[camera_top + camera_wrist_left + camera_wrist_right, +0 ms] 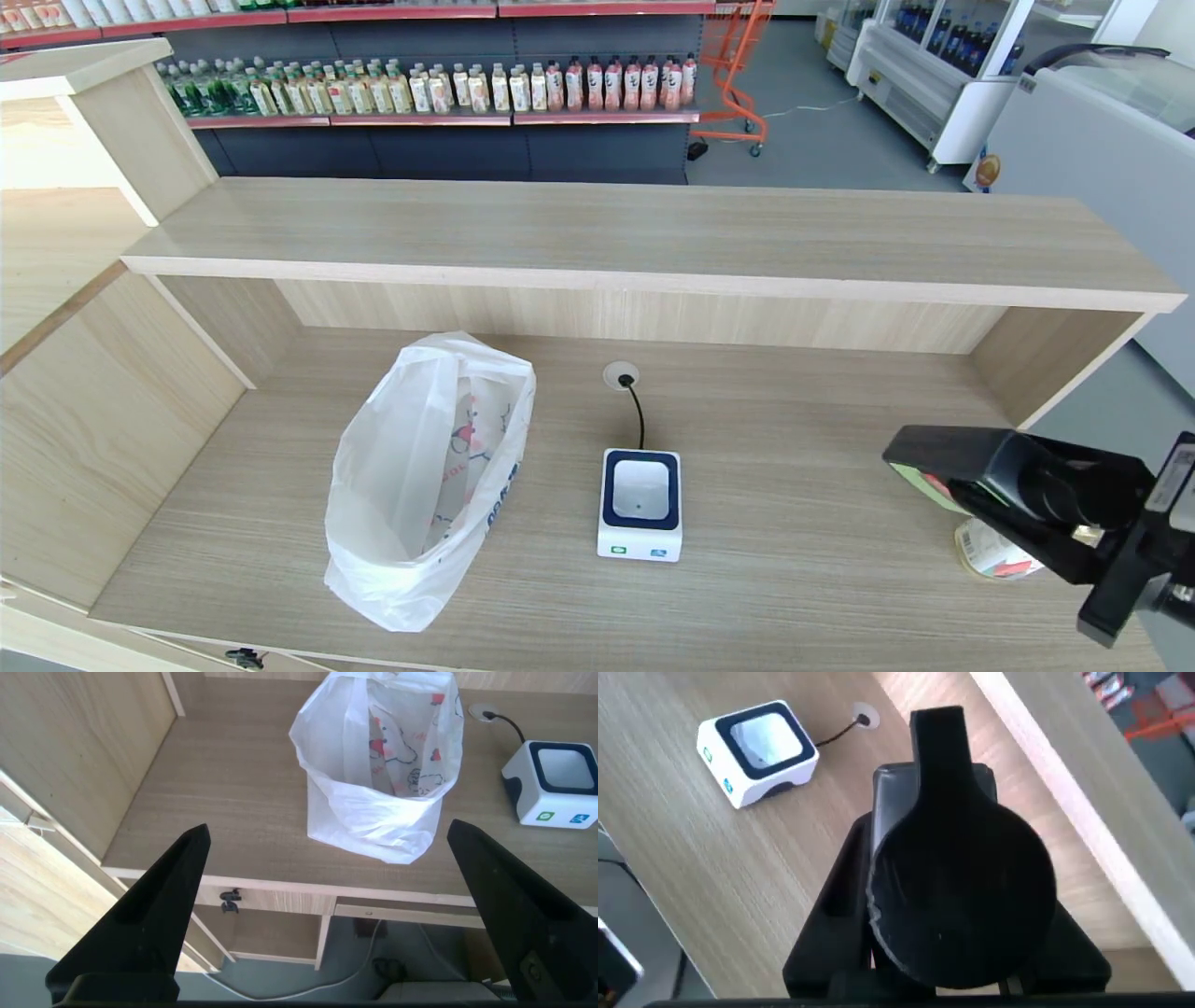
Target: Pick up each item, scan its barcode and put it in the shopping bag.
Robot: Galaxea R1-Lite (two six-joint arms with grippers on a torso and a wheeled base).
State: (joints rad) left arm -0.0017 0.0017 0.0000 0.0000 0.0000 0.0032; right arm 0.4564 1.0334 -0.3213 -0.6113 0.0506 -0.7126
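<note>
On counter [794,560]: one bag [411,485], one scanner [640,504].

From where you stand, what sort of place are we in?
Most likely a shop's checkout: a barcode scanner and an open plastic shopping bag sit on the wooden counter, and shelves of bottled drinks line the aisle behind it.

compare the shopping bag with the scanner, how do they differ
The shopping bag is soft, translucent plastic; the scanner is a rigid box with a dark blue frame around its window. The shopping bag is the bigger, its mouth gaping open; the scanner is low and compact. A black cable runs from the scanner to a hole in the counter; nothing is attached to the shopping bag. Both are mostly white and sit on the counter.
</note>
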